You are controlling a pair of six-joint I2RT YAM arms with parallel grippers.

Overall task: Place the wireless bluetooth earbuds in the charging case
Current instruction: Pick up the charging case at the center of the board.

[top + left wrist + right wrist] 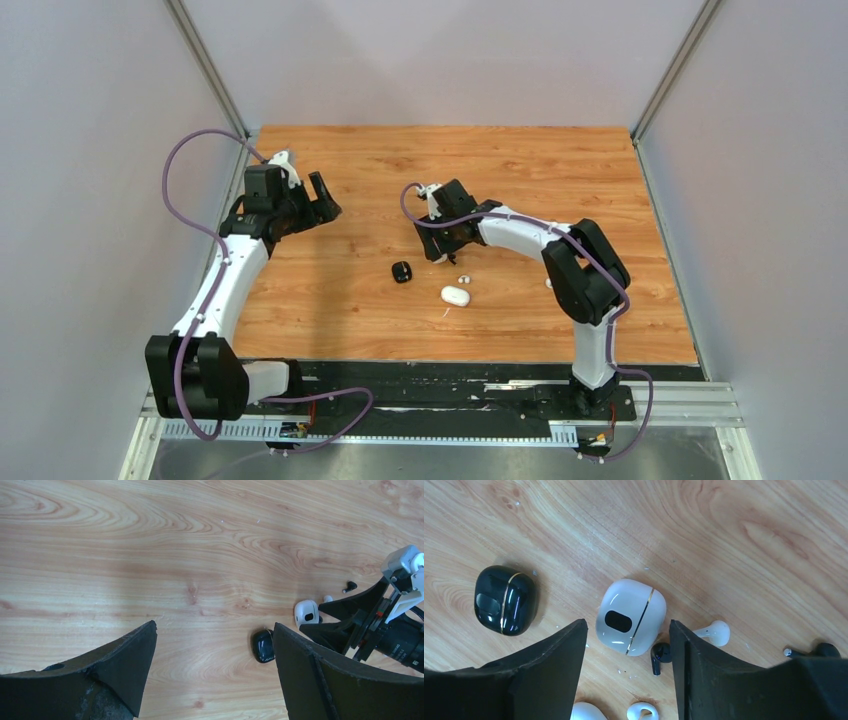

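Down on the wood-grain tabletop, near its middle and just ahead of the right arm: the wireless bluetooth earbuds, tiny, loose, none yet in a case. One white short-stemmed earbud lying flat just right of the glossy white pebble-shaped charging case; one small black earbud at that case's lower edge, touching or nearly so; a second black earbud a little beyond the white one, away from the case; more white pieces at the bottom edge of the right wrist view, cut off, too partial to name. White case shut, gold seam showing, dark oval window facing up, so likely needing opening before any insertion. Glossy black rounded charging case to one side, also shut, apart from the earbuds. Right gripper hovering over this cluster, black fingers partly spread with nothing between them, framing the white case in its own view. Seemingly lined up to descend on case or earbud, hard to say which. Left gripper well apart at the table's left side, fingers at their widest and empty, pointed toward the cases, probably standing off to leave working room, yet placed to steady a case during loading.
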